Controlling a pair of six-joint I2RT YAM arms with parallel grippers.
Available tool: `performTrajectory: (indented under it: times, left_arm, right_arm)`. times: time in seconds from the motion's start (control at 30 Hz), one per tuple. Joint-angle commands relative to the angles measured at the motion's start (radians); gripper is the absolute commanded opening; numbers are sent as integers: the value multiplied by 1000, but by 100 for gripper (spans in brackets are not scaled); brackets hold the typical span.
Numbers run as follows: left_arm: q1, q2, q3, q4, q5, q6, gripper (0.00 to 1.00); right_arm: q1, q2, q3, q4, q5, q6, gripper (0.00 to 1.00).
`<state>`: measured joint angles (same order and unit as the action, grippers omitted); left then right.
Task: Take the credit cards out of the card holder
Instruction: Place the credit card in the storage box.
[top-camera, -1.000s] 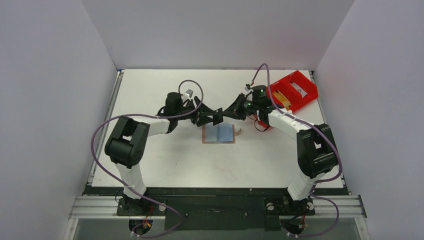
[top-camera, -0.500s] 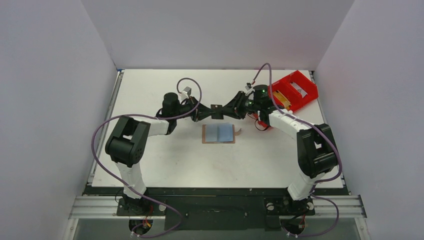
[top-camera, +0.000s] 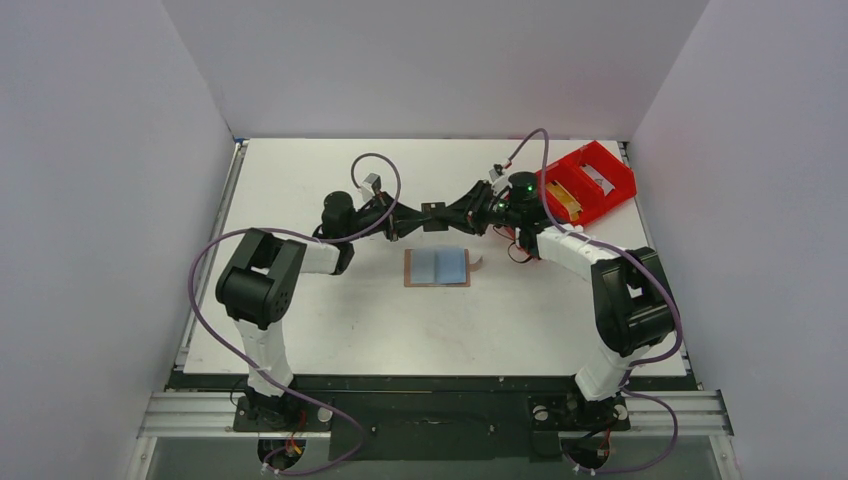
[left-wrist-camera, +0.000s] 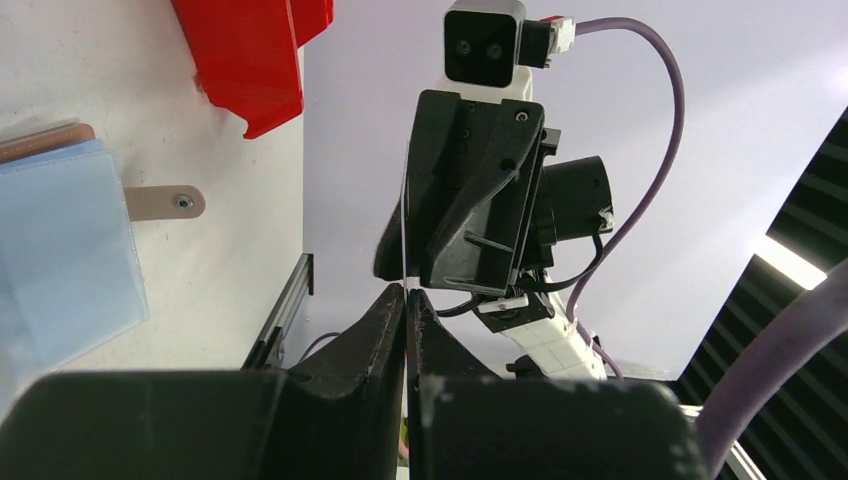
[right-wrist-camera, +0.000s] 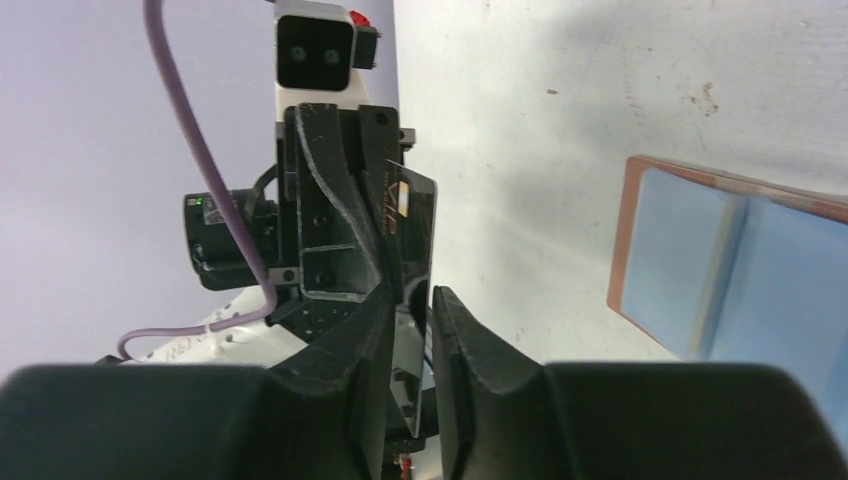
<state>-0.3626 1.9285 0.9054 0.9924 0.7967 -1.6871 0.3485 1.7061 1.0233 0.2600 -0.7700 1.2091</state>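
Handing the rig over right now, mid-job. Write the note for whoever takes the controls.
Left gripper: shut on a dark card, held in the air.
Right gripper: open, jaws parted around the same card, not clamping.
Card holder: lying open and flat on the table near the grippers, pale blue faces up.
Red tray: far right corner of the table.
Done: one card is out of the holder.
Left: shut the right gripper on the card, open the left one, set the card down, probably in the tray; whether more cards remain in the holder I cannot tell.
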Motion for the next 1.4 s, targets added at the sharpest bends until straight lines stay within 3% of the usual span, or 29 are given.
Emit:
performTrajectory:
  times: [0.0,0.07,0.13,0.17,0.23,0.33,0.53,0.63,0.93,1.37]
  left_arm:
    - [6,-4,12,48,9,14,0]
    - [4,-12,15,19,17,34,0]
    - [4,-29,19,-52,23,77,1]
    - [5,-39,24,-107,23,110,10]
    - [5,-80,56,-347,-3,260,25]
    - [8,-152,138,-748,-76,520,38]
    - [25,-211,244,-1128,-232,765,42]
    - [29,-236,263,-1219,-256,834,42]
    - [33,-274,305,-1345,-274,936,42]
    - [37,-257,320,-1353,-245,968,42]
  right_arm:
    - [9,-28,-6,125,-20,47,12]
    - [9,-29,-2,105,-17,30,0]
    - [8,-33,9,58,-7,-8,0]
    - [8,-39,16,35,5,-28,0]
    - [7,-50,42,-61,36,-103,0]
    - [8,-67,93,-228,88,-228,0]
    - [5,-82,227,-566,266,-478,0]
    - [0,-90,293,-728,386,-600,0]
    - [-39,-174,306,-834,815,-888,0]
    - [-108,-39,454,-892,1063,-1088,0]
